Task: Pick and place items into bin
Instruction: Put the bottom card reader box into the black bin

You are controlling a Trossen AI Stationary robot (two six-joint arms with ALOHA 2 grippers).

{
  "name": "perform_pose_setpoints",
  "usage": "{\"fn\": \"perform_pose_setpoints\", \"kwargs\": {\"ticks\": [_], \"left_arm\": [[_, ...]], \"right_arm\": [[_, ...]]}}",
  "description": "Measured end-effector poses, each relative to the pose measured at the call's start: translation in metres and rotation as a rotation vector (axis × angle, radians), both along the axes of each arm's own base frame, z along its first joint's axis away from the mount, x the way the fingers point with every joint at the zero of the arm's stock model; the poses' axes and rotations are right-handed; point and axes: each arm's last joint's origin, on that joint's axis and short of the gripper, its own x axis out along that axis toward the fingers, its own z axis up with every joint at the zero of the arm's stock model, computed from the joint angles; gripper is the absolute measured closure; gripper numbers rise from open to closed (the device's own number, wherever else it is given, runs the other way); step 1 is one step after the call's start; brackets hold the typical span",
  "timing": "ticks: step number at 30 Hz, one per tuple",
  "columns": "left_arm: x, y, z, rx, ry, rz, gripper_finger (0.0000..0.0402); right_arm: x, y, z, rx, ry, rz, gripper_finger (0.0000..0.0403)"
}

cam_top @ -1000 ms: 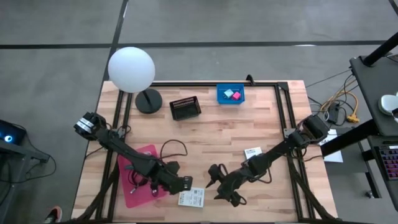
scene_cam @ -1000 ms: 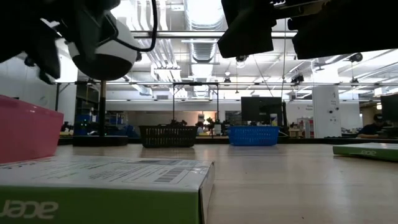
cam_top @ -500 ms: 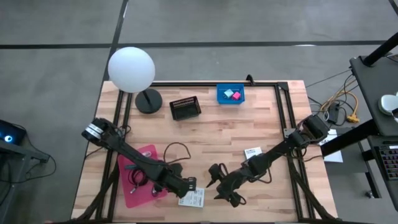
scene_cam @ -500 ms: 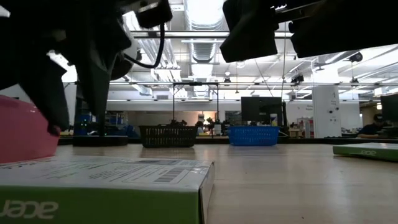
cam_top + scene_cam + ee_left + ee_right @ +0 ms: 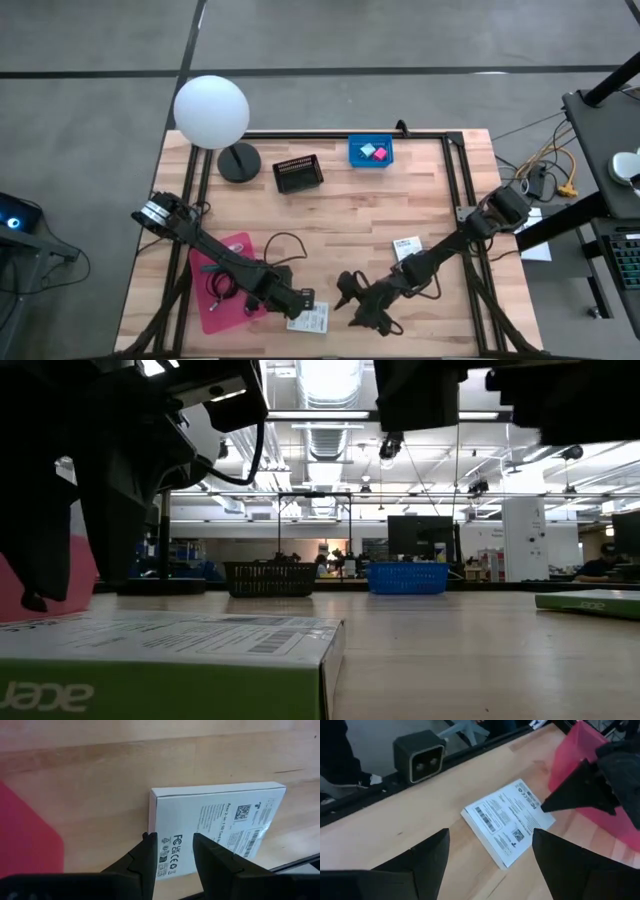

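Observation:
A white printed packet [image 5: 312,320] lies flat on the wooden table near its front edge, green-sided in the low view [image 5: 170,650]. My left gripper [image 5: 173,837] stands open, pointing steeply down over the packet's corner beside the pink tray [image 5: 238,250]; I cannot tell whether its fingers touch the packet. My right gripper [image 5: 491,834] is wide open just right of the packet [image 5: 507,822] and above the table. A second packet [image 5: 407,245] lies flat under the right arm. The blue bin [image 5: 353,160] at the far edge holds a pink cube [image 5: 380,153] and a teal cube [image 5: 367,150].
The pink tray holds coiled cables [image 5: 222,288], and a black cable [image 5: 282,240] loops over the left arm. A black basket [image 5: 297,173] and a white globe lamp [image 5: 211,112] stand at the far left. A camera block [image 5: 419,755] sits at the near edge.
My left gripper has come down over the white packet's corner, keeping the same gap between its fingers. The packet has not moved.

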Motion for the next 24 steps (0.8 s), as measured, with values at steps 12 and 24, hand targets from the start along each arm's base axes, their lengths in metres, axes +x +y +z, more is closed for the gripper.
{"fn": "perform_pose_setpoints", "kwargs": {"ticks": [12,24], "left_arm": [[0.007,-0.006,-0.02,-0.029,0.023,-0.019,0.0293],[0.008,-0.008,-0.022,-0.03,0.016,-0.067,0.0293]], "right_arm": [[0.002,0.001,-0.013,0.031,0.057,-0.043,0.0138],[-0.002,0.007,-0.013,-0.107,-0.021,0.116,0.0147]]}}
